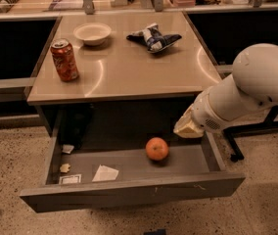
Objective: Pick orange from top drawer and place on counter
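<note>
Orange [157,148] lies loose in open top drawer [129,192], right of centre. Gripper [187,128] hangs just beside it, upper right; open/closed can't tell. Step: approach. Next: come down over orange w/ jaws apart, grip, lift to counter [129,70].

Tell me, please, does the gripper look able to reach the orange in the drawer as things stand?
Probably yes: the top drawer is pulled out, the orange lies uncovered in it, and the gripper hangs close beside it with nothing between.
</note>
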